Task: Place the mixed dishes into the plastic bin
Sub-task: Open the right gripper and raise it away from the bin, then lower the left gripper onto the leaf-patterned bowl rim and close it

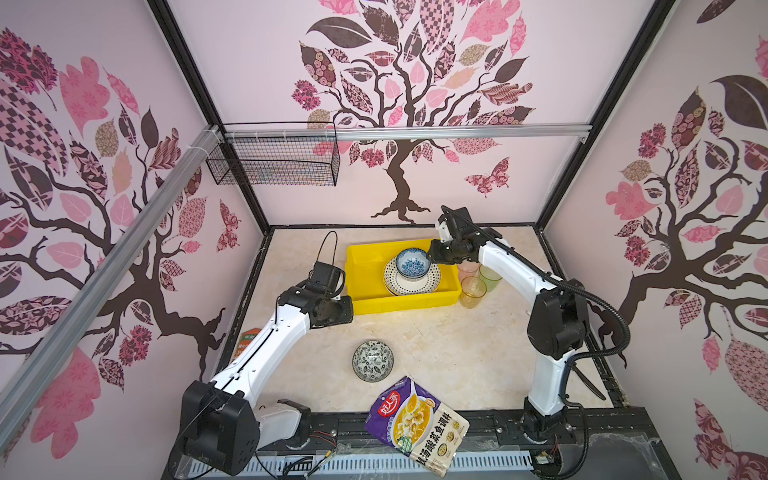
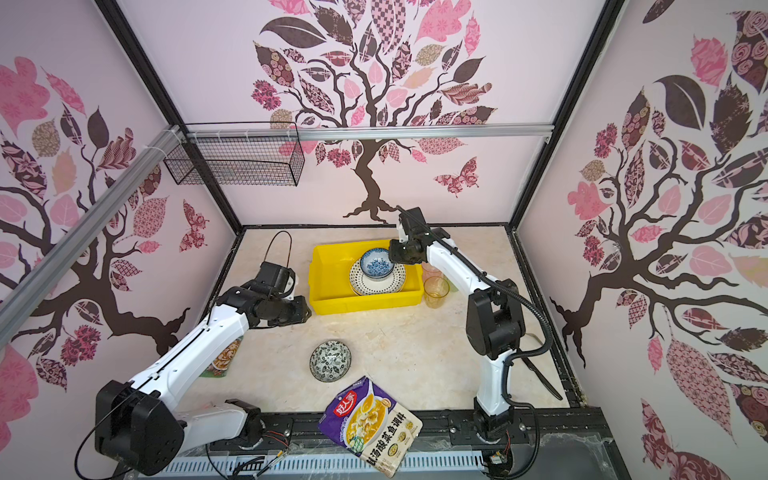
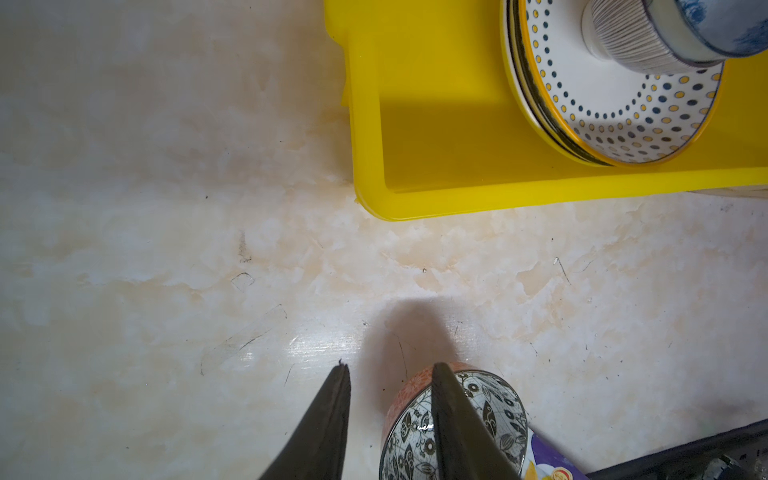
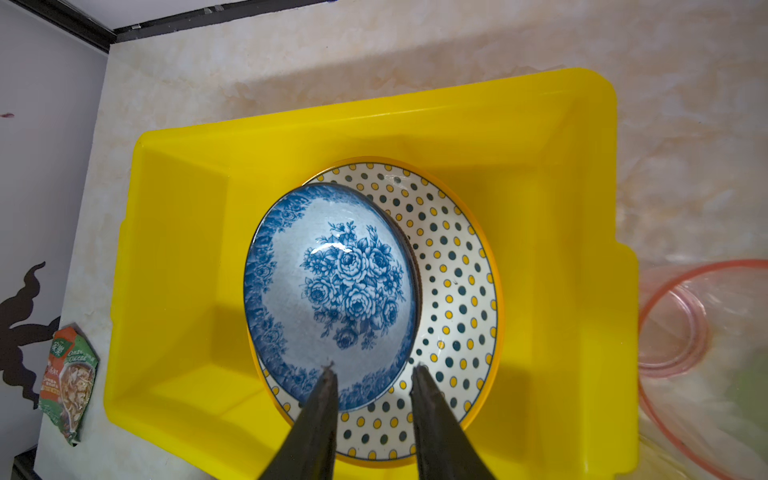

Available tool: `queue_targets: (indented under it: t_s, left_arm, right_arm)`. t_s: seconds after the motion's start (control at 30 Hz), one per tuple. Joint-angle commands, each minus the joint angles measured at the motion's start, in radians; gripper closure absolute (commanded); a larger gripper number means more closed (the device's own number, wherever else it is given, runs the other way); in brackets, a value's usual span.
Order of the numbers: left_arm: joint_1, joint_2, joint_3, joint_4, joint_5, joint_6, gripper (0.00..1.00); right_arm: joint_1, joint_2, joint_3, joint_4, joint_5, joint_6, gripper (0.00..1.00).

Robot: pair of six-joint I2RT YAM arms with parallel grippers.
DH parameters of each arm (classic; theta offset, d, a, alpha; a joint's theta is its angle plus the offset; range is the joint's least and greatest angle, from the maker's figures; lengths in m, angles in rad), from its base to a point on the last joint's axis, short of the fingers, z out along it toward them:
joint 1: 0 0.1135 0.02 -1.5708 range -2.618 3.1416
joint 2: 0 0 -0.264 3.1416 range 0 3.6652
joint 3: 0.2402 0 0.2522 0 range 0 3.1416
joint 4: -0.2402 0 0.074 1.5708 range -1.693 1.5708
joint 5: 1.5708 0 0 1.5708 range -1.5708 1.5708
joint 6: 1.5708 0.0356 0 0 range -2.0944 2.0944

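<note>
The yellow plastic bin (image 1: 365, 266) (image 4: 174, 249) holds stacked plates, the top one dotted (image 1: 415, 284) (image 4: 453, 291). A lined bowl (image 3: 631, 37) sits on them with a blue floral bowl (image 1: 411, 262) (image 4: 328, 282) nested in it. My right gripper (image 1: 430, 255) (image 4: 374, 368) hovers open at that bowl's right rim, touching nothing. A black-white bowl (image 1: 372, 360) (image 3: 494, 399) stands on the table in front. My left gripper (image 1: 347, 311) (image 3: 390, 368) hangs open and empty by the bin's front left corner. Pink (image 1: 468, 270), green (image 1: 492, 278) and amber (image 1: 473, 292) tumblers stand right of the bin.
A purple food pouch (image 1: 417, 424) lies at the table's front edge. A green-orange seasoning packet (image 1: 248, 338) (image 4: 68, 382) lies by the left wall, partly under my left arm. A black wire basket (image 1: 274, 160) hangs on the back rail.
</note>
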Motion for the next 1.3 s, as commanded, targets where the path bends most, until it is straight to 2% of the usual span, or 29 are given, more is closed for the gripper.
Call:
queue_targets:
  t_s: [0.0, 0.33, 0.8, 1.27]
  left_arm:
    - [0.003, -0.012, -0.038, -0.015, 0.028, 0.011, 0.63]
    - [-0.010, -0.017, -0.058, -0.035, 0.056, -0.006, 0.62]
    - [-0.110, -0.023, -0.090, -0.079, 0.010, -0.065, 0.61]
    - [-0.139, -0.065, -0.181, -0.071, 0.072, -0.128, 0.60]
  right_arm:
    - [-0.002, -0.082, -0.021, 0.015, -0.009, -0.007, 0.66]
    - [-0.002, -0.159, -0.087, 0.036, -0.020, -0.024, 0.64]
    - [-0.002, -0.249, -0.203, 0.084, -0.025, -0.036, 0.60]
    - [-0.002, -0.307, -0.264, 0.104, -0.026, -0.058, 0.58]
